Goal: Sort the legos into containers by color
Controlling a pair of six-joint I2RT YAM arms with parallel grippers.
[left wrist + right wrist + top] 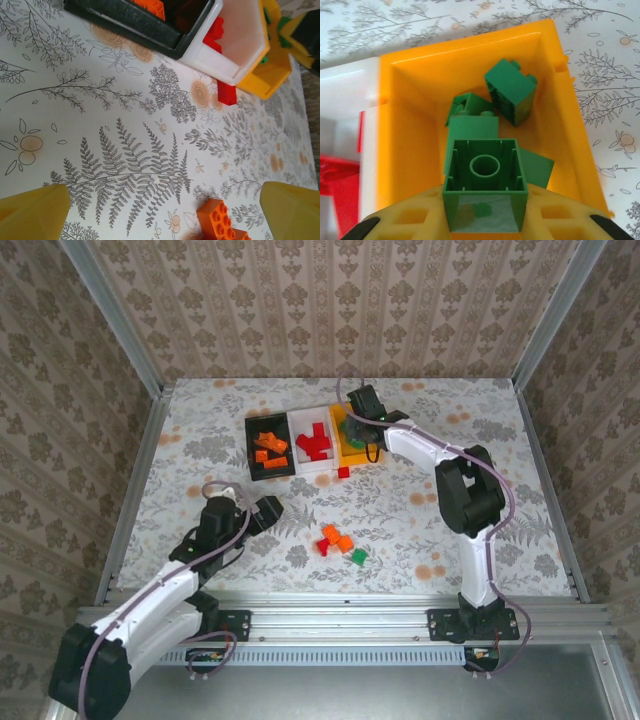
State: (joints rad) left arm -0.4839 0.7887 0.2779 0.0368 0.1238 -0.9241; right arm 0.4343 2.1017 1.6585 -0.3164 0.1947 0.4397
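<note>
1. Bricks (338,540) — glossy studded plastic — lie loose by the wide-open left gripper (162,212).
2. We see the right gripper (485,217) pinching a hollow green brick (485,182) over the yellow bin (412,125) of green ones.
3. Black bin (125,22) holds orange, white bin (245,45) red.

Inspected: left arm (160,590) and right arm (420,445) carry white link shells with black joint housings. A greyish-mauve cable (215,488) loops loosely along each arm. Black base brackets (478,625) sit at lower frame, left and right. The left end effector fingers (32,212) are plain yellow plastic; the right end effector fingers (410,220) are yellow, moulded with square recesses.
</note>
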